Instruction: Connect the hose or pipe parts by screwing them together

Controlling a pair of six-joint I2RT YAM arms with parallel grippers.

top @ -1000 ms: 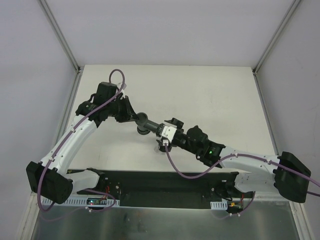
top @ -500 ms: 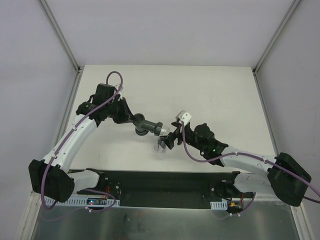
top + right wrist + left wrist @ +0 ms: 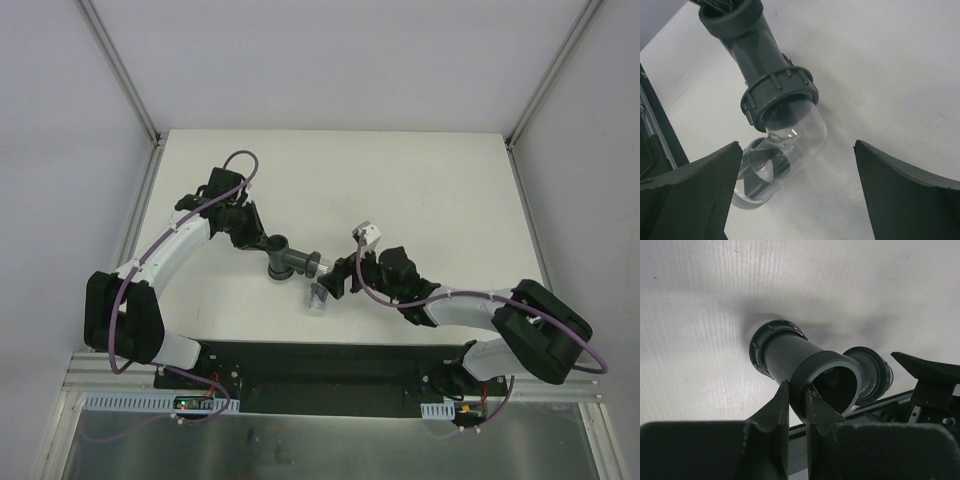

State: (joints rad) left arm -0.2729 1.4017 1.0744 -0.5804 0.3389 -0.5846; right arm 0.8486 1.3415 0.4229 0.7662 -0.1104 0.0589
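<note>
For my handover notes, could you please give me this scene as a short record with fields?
left hand: shut on the threaded rim of the grey pipe fitting
right hand: open, straddling the clear connector, not touching it
joint: clear connector seated in the fitting's ribbed collar
surface: white table
</note>
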